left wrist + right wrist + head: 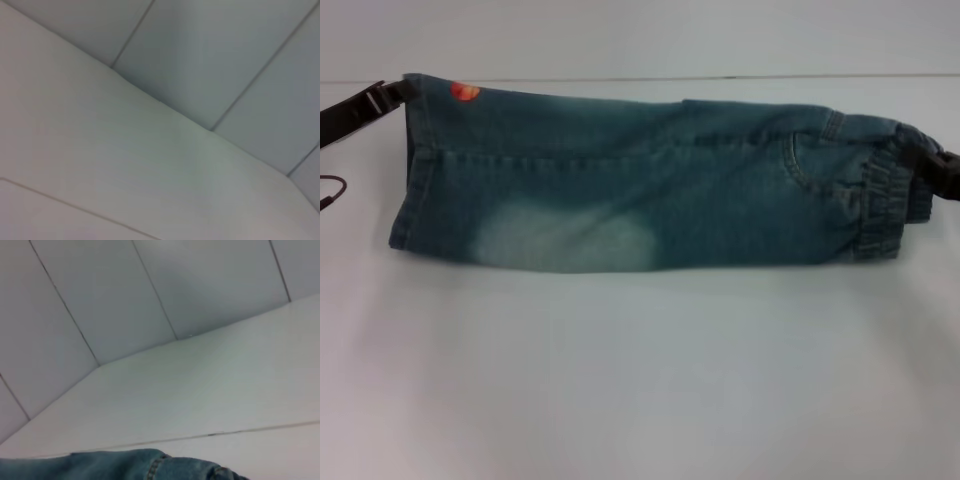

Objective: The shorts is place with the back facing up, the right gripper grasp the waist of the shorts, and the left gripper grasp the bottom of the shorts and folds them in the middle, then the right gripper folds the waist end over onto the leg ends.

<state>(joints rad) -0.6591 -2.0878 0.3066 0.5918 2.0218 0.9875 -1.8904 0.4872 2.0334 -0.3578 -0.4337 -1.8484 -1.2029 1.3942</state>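
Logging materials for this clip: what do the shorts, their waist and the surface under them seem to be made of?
The shorts look like washed blue-green denim: visible stitched seams and pale faded patches. The waist seems to be gathered elastic under denim, judging by its ruching; the right claw holds that end, the left claw the leg hem end. The table is smooth, matte white, possibly laminate; the material is uncertain.

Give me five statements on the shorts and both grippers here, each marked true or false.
1. The shorts are folded lengthwise into a long strip. True.
2. The waist lies toward the robot's left. False: toward its right.
3. The left gripper grips the hem end. True.
4. The right gripper hangs apart from the shorts. False: it holds the waist.
5. A pale faded patch shows on the denim. True.
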